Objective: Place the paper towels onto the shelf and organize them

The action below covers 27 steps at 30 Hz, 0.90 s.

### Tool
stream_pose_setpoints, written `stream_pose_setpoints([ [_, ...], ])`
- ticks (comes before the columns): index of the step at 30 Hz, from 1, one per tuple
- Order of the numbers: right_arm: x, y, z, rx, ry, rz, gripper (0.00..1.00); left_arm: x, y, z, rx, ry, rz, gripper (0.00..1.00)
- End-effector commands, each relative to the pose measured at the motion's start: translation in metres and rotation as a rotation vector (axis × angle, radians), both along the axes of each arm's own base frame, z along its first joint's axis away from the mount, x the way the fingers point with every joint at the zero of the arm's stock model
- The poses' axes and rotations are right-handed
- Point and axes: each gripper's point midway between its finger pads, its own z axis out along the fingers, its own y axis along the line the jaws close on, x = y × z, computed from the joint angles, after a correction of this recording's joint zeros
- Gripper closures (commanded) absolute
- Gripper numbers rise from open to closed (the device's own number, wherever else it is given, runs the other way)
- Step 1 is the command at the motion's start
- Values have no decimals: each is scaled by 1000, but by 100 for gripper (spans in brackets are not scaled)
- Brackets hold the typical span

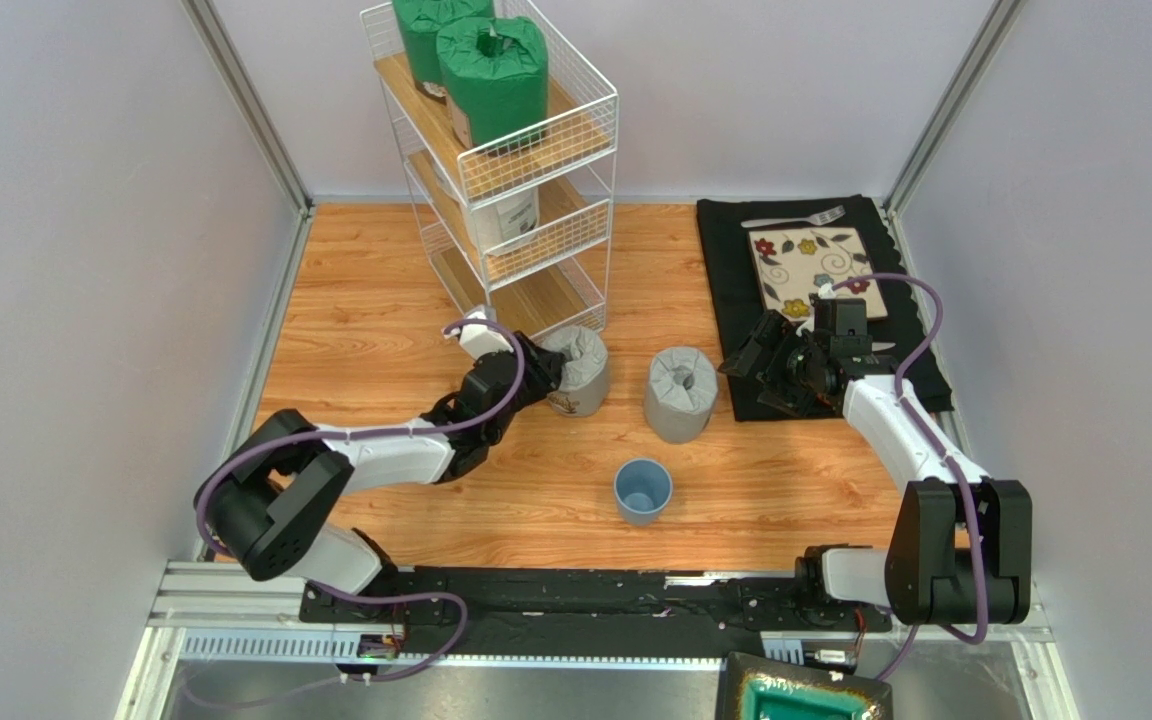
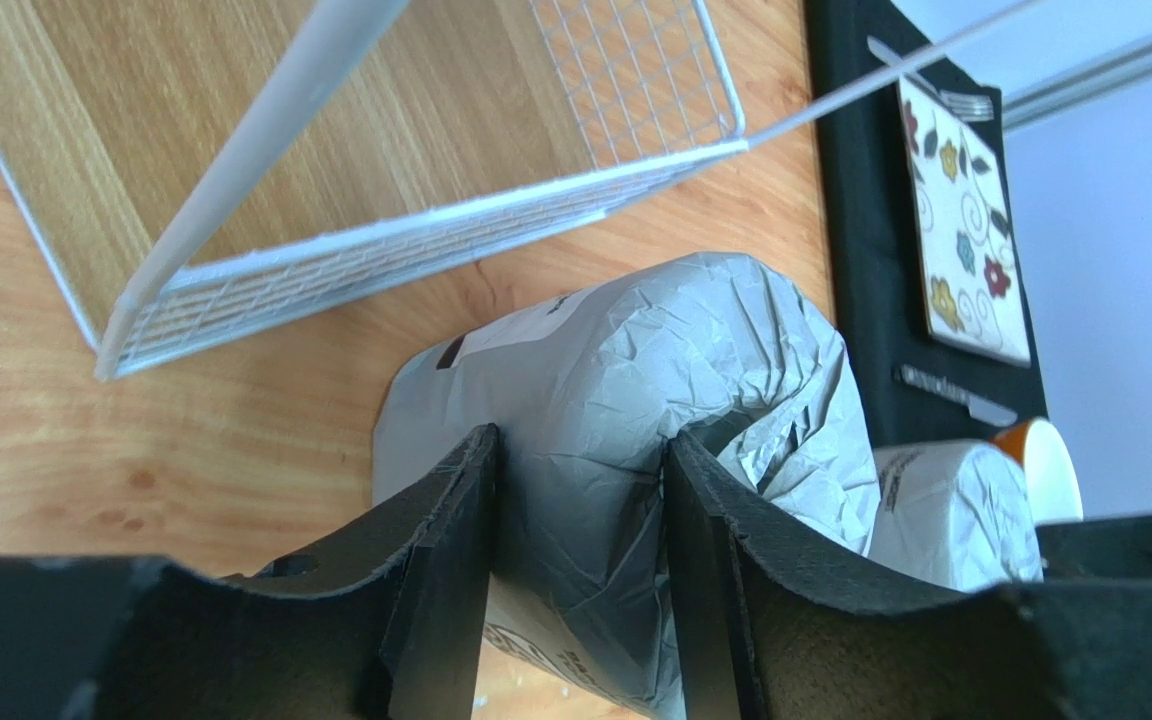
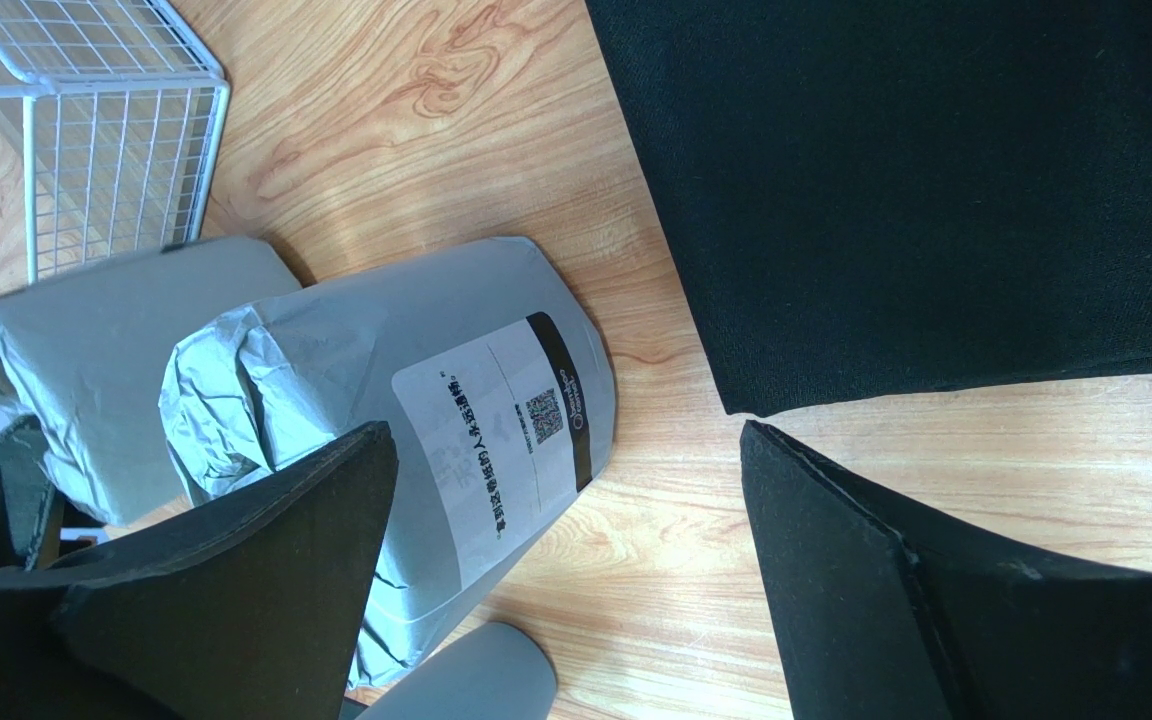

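Observation:
The white wire shelf (image 1: 593, 108) stands at the back centre. Two green rolls (image 1: 492, 75) sit on its top tier, and a white roll (image 1: 510, 219) sits on the middle tier. My left gripper (image 1: 549, 372) is shut on a grey roll (image 1: 584, 368) just in front of the bottom tier. In the left wrist view the fingers (image 2: 447, 525) pinch that roll's wrapper (image 2: 642, 390) near the shelf (image 2: 432, 240). A second grey roll (image 1: 681, 393) stands to its right. My right gripper (image 1: 767, 360) is open and empty beside that roll (image 3: 432, 405).
A small blue cup (image 1: 642, 489) stands in front of the grey rolls. A black mat (image 1: 732, 248) with a floral plate (image 1: 815, 267) and cutlery lies at the right, under my right gripper. Grey walls close in both sides.

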Motion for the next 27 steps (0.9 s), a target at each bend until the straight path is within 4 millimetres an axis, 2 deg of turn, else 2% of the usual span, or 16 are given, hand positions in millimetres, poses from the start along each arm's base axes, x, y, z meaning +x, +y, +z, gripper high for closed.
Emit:
stream_pose_setpoints([
  [1, 4, 0, 4, -2, -24, 9, 12, -16, 4, 12, -7, -14, -47, 59],
  [5, 6, 1, 3, 5, -23, 9, 12, -30, 6, 25, -20, -22, -94, 59],
  [7, 6, 1, 4, 9, -23, 9, 12, -38, 11, 19, 16, 3, -114, 59],
  [9, 7, 1, 6, 9, -29, 9, 12, -47, 16, 23, 27, 5, -128, 59],
  [10, 7, 1, 6, 9, -27, 7, 12, -53, 23, 14, 57, 40, -126, 59],
  [11, 8, 1, 6, 9, -30, 5, 12, -56, 30, 24, 52, 17, -113, 59],
  [13, 9, 2, 8, 16, -30, 7, 12, -68, 48, 7, 95, 52, -85, 59],
  [14, 10, 2, 10, 19, -35, 3, 12, -70, 59, 18, 83, 16, -47, 59],
  [16, 10, 4, 10, 25, -33, 9, 12, -79, 79, 3, 118, 31, -4, 59],
  [17, 11, 4, 10, 26, -35, 10, 12, -81, 89, 12, 105, -5, 36, 59],
  [19, 12, 4, 12, 27, -37, 9, 12, -87, 106, 2, 143, -2, 76, 58],
  [20, 12, 4, 12, 29, -37, 9, 12, -86, 116, 10, 135, -34, 122, 58],
  [22, 12, 5, 12, 35, -35, 12, 12, -88, 130, 6, 158, -46, 166, 58],
  [23, 12, 6, 13, 37, -36, 15, 12, -86, 137, 13, 147, -76, 202, 58],
  [24, 12, 6, 12, 40, -35, 18, 13, -85, 142, 10, 165, -86, 209, 58],
  [27, 12, 6, 14, 39, -39, 15, 13, -77, 154, 21, 168, -120, 244, 57],
])
